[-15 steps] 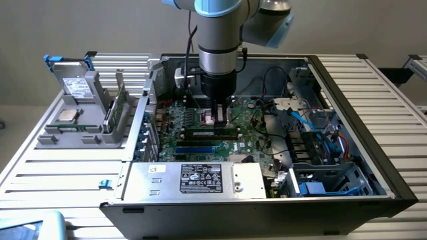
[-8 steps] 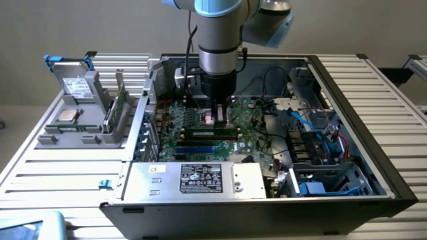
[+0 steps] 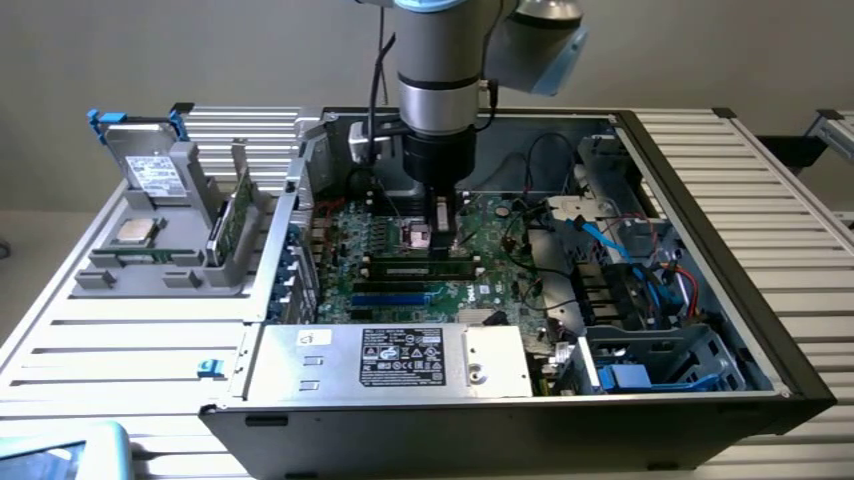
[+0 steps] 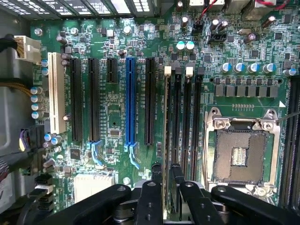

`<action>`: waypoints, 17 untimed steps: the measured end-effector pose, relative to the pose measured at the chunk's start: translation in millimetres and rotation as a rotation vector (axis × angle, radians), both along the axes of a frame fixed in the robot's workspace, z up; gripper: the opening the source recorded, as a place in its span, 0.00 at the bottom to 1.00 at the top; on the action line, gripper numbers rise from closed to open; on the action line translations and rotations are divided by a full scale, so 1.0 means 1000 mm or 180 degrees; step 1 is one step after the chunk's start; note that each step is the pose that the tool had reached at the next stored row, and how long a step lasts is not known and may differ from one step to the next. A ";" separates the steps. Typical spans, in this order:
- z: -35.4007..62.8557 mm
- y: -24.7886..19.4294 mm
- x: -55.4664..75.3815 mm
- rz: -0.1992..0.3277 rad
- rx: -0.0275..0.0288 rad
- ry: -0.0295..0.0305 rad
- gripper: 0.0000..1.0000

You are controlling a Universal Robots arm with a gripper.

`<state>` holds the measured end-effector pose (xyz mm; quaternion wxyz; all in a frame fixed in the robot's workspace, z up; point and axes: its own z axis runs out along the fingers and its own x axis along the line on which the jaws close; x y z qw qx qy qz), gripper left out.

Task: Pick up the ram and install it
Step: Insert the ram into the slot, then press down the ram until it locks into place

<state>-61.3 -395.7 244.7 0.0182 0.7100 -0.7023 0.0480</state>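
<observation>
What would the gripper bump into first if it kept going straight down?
Probably the ram, standing edge-up on the motherboard right under the gripper, though depth is unclear.

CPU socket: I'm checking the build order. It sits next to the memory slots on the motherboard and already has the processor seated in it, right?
Not quite. The CPU socket sits next to the memory slots on the motherboard, but it is empty: the wrist view shows bare contacts inside its metal frame, no processor.

Silver-grey cylindrical arm (image 3: 441, 60), black cable (image 3: 383, 60) alongside, black wrist collar (image 3: 438, 155), black-fingered gripper (image 4: 166, 168).
</observation>
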 end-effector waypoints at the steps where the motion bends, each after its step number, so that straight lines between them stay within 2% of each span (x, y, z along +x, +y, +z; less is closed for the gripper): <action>1: 0.0045 0.0000 0.002 0.0000 0.0000 0.0000 0.22; 5: 0.0160 0.0000 0.011 0.0001 0.0000 0.0003 0.22; 7: 0.0162 0.0000 0.012 0.0001 0.0000 0.0017 0.22; 17: 0.0163 0.0000 0.012 0.0000 -0.0001 0.0024 0.22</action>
